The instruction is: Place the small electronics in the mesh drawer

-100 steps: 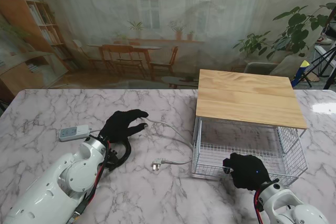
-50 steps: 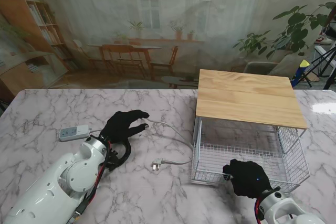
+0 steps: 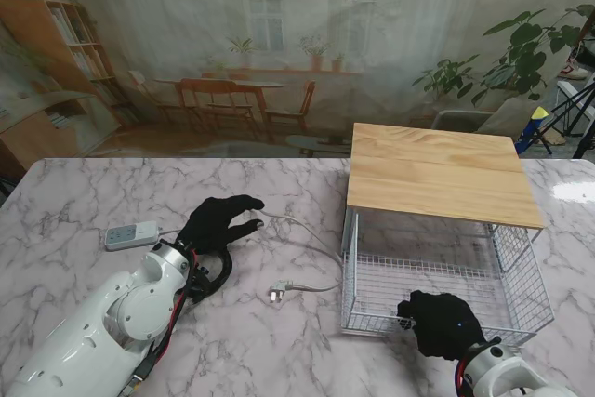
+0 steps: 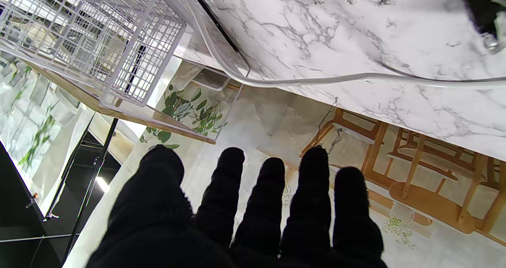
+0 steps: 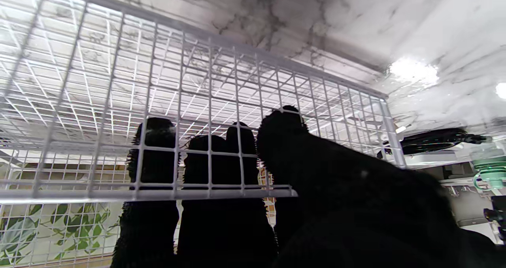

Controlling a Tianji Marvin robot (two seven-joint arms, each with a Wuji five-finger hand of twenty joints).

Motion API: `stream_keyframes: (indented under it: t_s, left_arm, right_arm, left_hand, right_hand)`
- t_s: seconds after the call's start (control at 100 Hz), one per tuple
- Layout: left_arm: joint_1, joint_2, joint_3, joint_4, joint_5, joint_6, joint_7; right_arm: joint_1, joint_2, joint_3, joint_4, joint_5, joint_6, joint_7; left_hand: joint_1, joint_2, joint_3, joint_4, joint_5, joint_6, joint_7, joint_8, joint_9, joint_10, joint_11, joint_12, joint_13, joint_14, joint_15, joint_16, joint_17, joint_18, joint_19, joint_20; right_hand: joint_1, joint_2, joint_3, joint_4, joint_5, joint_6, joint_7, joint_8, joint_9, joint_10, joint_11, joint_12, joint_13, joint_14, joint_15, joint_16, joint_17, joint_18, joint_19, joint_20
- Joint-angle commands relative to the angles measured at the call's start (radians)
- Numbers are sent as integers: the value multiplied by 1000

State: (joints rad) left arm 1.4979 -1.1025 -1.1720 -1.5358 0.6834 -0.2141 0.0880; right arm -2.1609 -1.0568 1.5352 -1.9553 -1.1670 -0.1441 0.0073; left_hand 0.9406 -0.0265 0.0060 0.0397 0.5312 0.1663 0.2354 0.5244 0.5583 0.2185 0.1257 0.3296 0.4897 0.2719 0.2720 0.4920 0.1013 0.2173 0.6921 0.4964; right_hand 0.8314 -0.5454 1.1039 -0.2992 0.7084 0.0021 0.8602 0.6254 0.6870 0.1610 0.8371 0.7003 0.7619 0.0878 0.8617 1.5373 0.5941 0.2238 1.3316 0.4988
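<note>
Mesh drawer [image 3: 437, 281] pulled out, holds nothing; right hand [image 3: 439, 323] hooked over front rim at 5 o'clock. Left hand [image 3: 216, 220] fingers spread, holding nothing — power strip [image 3: 131, 234] at 9 o'clock, plug [image 3: 277, 293] centre, both unloaded.

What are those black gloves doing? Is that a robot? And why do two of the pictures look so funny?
Yes, it is a robot with two white arms and gloved hands. One camera looks down from above its shoulders. The two odd pictures come from cameras on its wrists, so they show upside down.

The right hand has its fingers hooked over the front of the mesh drawer, which sits under a wooden top. The left hand is open and holds nothing.

On the marble table lie a white power strip and its cable with a plug.
</note>
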Motion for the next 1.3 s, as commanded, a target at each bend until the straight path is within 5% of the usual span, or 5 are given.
stream_keyframes:
  t_s: [0.0,0.67,0.75,0.97,1.29]
  left_arm:
    - [-1,-1,1,3,2,2,-9]
    - [-1,0,1,3,4,0,-11]
    - [-1,0,2,3,4,0,-11]
    - [-4,1,4,7,19,-2,-4]
    - [0,-1,-4,4,19,-1,4]
  right_arm:
    - [-17,1,-1,-7,4,-9,14]
    - [-19,3,-17,-12,14,12,44]
    - [-25,5,-10,-17,0,5,60]
    - [-36,4,-1,-19,-20,-4,35]
    - [-78,-18,32,-45,-7,-22,-168]
  left_hand:
    - [-5,44,-26,-27,7,-4,-8,1,-17,-9,2,9,-20,-7,-4,-5,-16,-10,-28,-8]
    - [-6,44,-27,-27,7,-3,-8,1,-19,-8,1,9,-20,-7,-4,-5,-17,-10,-28,-8]
    - [-6,44,-27,-27,7,-4,-8,1,-18,-8,2,9,-19,-7,-3,-5,-17,-11,-28,-8]
    - [-6,44,-27,-27,6,-4,-8,1,-19,-9,3,10,-19,-7,-2,-4,-17,-12,-28,-8]
    - [-5,44,-27,-27,5,-3,-7,1,-19,-9,4,10,-19,-7,-2,-4,-17,-10,-28,-9]
  right_hand:
    - [103,14,108,17,117,-157,129,98,-4,-11,-20,14,-15,-4,48,33,0,18,26,8]
    - [66,91,28,51,51,-160,115,20,-45,16,-64,-38,-30,39,-75,33,-42,28,-19,-15]
    - [26,136,-138,90,-31,-207,144,-52,-99,11,-84,-62,-63,28,-162,32,-106,37,-26,16]
    - [-396,242,-364,223,-194,-46,-217,-137,-262,25,-263,-287,-183,186,-607,-358,-341,109,-224,-15]
    - [-447,284,-496,235,-237,-1,-363,-130,-292,34,-326,-367,-314,215,-648,-393,-440,132,-350,-91]
